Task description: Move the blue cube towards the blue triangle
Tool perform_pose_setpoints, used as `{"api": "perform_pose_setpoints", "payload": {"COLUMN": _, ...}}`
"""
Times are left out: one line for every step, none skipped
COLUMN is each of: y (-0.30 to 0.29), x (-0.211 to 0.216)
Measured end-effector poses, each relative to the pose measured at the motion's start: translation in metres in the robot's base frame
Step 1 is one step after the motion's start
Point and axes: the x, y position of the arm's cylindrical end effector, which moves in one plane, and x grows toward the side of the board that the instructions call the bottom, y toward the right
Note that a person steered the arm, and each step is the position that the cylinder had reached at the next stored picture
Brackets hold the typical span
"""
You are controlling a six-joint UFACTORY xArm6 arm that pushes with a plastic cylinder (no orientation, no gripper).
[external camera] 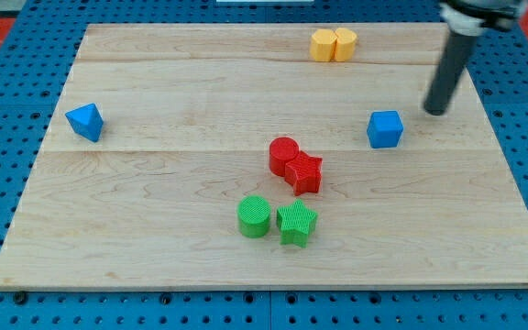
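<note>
The blue cube [385, 129] sits on the wooden board at the view's right. The blue triangle [85, 121] lies far off at the view's left edge of the board. My tip [436, 111] is the lower end of the dark rod, which comes down from the view's top right. The tip stands just to the right of the blue cube and slightly above it in the view, a small gap apart, not touching it.
A red cylinder [283, 153] and a red star [305, 172] touch each other at the board's middle. A green cylinder [254, 216] and a green star [296, 223] lie below them. Two yellow blocks [333, 44] sit together at the top edge.
</note>
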Motion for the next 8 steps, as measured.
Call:
{"api": "perform_pose_setpoints", "payload": {"y": -0.060, "x": 0.012}}
{"api": "perform_pose_setpoints", "payload": {"y": -0.150, "x": 0.007}}
{"api": "perform_pose_setpoints", "payload": {"y": -0.135, "x": 0.005}}
{"api": "perform_pose_setpoints", "payload": {"y": -0.072, "x": 0.032}}
{"api": "perform_pose_setpoints", "payload": {"y": -0.140, "x": 0.043}}
{"api": "perform_pose_setpoints", "payload": {"y": -0.224, "x": 0.043}}
{"api": "perform_pose_setpoints", "payload": {"y": -0.220, "x": 0.047}}
{"api": "perform_pose_setpoints", "payload": {"y": -0.288, "x": 0.040}}
